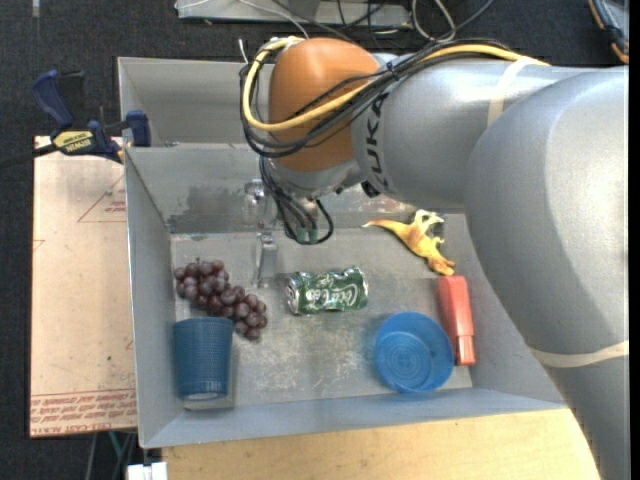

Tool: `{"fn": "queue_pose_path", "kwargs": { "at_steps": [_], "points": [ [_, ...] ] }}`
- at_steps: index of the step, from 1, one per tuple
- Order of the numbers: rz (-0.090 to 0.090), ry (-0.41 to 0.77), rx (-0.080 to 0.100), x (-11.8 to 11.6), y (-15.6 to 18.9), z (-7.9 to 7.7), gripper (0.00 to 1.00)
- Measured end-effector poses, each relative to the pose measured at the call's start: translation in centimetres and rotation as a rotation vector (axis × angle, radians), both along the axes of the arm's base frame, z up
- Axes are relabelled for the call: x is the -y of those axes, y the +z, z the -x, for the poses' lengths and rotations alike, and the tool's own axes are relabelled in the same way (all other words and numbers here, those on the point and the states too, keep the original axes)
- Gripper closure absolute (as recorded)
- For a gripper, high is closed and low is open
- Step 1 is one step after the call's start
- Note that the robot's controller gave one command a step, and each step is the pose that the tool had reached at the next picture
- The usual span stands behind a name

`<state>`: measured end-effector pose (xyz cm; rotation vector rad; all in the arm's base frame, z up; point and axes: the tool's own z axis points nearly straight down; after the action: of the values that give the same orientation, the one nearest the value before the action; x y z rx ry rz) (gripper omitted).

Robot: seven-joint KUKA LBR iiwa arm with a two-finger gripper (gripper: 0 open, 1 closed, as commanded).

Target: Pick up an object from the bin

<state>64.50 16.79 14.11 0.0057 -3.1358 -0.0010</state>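
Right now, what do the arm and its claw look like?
The arm is thick, rounded, silver-grey, with dark KUKA lettering. An orange dome cover caps its wrist, looped by yellow and black cables. The claw below is slim bare metal.

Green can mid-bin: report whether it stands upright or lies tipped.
Tipped. The green can lies on its side on the bin floor, its lettered wall facing up, and its body is dented and crumpled.
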Motion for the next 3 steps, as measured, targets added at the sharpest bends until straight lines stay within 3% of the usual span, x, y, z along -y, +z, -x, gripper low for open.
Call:
{"fn": "queue_pose_path", "kwargs": {
  "at_steps": [1,2,3],
  "points": [
    [-0.001,-0.004,0.008,0.1,0.5,-0.2,0.0],
    [-0.005,0.011,0.007,-4.8,-6.7,2.8,0.0],
    [-0.004,-0.108,0.023,-5.8,-2.3,3.2,0.0]
  ]
}}
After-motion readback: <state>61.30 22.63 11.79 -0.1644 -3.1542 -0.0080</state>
